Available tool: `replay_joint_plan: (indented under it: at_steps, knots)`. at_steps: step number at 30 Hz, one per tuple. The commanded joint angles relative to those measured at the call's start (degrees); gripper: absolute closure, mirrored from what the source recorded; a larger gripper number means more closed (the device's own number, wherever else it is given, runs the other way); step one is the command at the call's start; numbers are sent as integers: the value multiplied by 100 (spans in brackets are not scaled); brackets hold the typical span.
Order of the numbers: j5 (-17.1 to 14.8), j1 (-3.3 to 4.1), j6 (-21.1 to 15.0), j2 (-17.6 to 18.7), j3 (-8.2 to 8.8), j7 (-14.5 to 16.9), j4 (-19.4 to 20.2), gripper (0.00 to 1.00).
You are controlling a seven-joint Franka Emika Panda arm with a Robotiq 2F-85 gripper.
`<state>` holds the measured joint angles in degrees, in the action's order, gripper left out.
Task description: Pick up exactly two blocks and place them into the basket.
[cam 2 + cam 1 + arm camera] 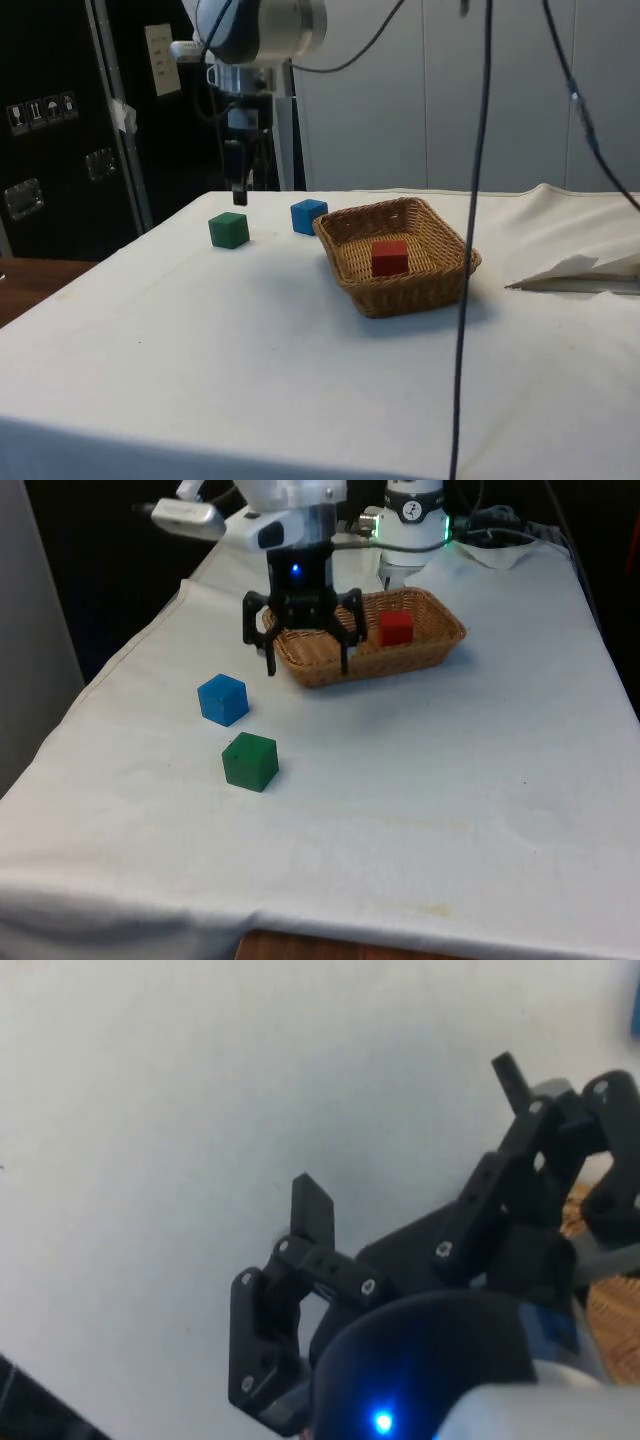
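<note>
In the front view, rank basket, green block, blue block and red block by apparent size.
1. basket, clearly largest.
2. green block.
3. blue block.
4. red block.
The three blocks look alike; green sits nearest the camera and red farthest, so their order is unsure.

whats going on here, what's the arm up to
A robot arm is moving blocks into a wicker basket. One red block already lies inside it. The gripper hangs open and empty above the cloth, beside the basket's end nearest the loose blocks. A blue block and a green block sit on the table, apart from each other and untouched. Two more blocks are needed in the basket.
</note>
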<state>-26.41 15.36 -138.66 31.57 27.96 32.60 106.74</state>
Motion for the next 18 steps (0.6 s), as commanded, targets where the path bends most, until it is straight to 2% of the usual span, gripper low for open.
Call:
replay_joint_plan:
  at_steps: [1,7,8,9,17,18]
  knots:
    - [-109,-74,-6,92,-46,80,-86,0]
    - [-487,-126,17,533,17,309,-458,0]
    - [-470,-52,0,510,80,281,-413,0]
    - [-544,-138,23,607,29,344,-527,0]
    - [-985,-229,195,1289,235,613,-1261,0]
    - [-985,-166,120,1255,258,590,-1175,0]
